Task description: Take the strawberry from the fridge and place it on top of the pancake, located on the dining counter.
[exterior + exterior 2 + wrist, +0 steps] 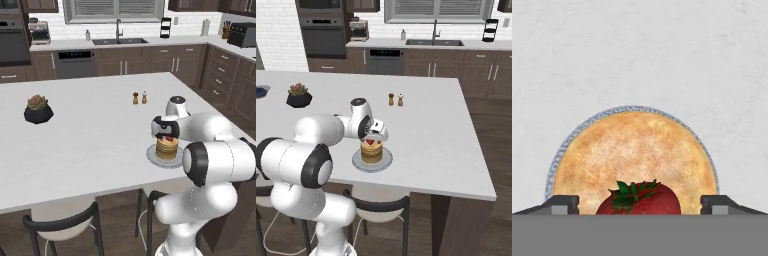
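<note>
The strawberry (pixel 639 202), red with a green leafy cap, lies on top of the tan-golden pancake (pixel 634 150), a stack on a small pale plate (pixel 562 145). My gripper (pixel 641 204) hangs just above it, open, with a gap between each fingertip (pixel 562 204) and the fruit. The plate (pixel 152 156) stands near the front edge of the white dining counter (pixel 90 140), with my gripper (pixel 165 131) over the pancake (pixel 167 149) and the strawberry (pixel 169 138). From the right side the strawberry (pixel 370 142) tops the pancake (pixel 371 152) under my gripper (pixel 376 132). The fridge is out of view.
Two small brown shakers (pixel 139 98) stand farther back on the counter. A dark potted plant (pixel 38 110) sits to the left. Black-framed stools (pixel 65 220) are tucked under the front edge. Dark wall cabinets with a sink (pixel 120 41) line the back.
</note>
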Robot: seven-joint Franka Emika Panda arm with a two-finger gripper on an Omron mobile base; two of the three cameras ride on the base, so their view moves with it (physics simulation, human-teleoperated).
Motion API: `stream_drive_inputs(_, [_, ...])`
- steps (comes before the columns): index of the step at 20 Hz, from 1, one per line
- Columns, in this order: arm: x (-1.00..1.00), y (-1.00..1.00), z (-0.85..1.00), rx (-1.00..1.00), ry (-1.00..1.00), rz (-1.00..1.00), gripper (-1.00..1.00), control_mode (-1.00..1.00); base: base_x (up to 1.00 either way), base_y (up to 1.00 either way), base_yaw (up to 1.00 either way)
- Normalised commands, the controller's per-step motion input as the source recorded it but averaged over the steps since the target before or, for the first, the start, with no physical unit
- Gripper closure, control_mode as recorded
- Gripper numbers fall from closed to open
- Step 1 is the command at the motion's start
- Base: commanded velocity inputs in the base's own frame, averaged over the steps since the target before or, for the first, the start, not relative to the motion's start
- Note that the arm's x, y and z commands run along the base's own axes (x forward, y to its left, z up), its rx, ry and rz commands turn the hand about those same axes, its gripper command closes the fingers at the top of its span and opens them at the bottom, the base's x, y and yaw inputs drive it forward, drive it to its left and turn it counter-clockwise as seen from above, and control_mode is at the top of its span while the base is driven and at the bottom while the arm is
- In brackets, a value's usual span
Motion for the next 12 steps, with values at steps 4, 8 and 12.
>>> stream_drive_inputs(4, [-0.01,0.0,0.14,0.0,0.0,0.0,-1.0,-1.0,0.0,0.0,0.0])
stream_drive_inputs(8, [-0.47,0.0,0.49,0.0,-0.11,0.0,-1.0,-1.0,0.0,0.0,0.0])
stream_drive_inputs(12, [-0.95,0.0,0.63,0.0,-0.24,0.0,-1.0,-1.0,0.0,0.0,0.0])
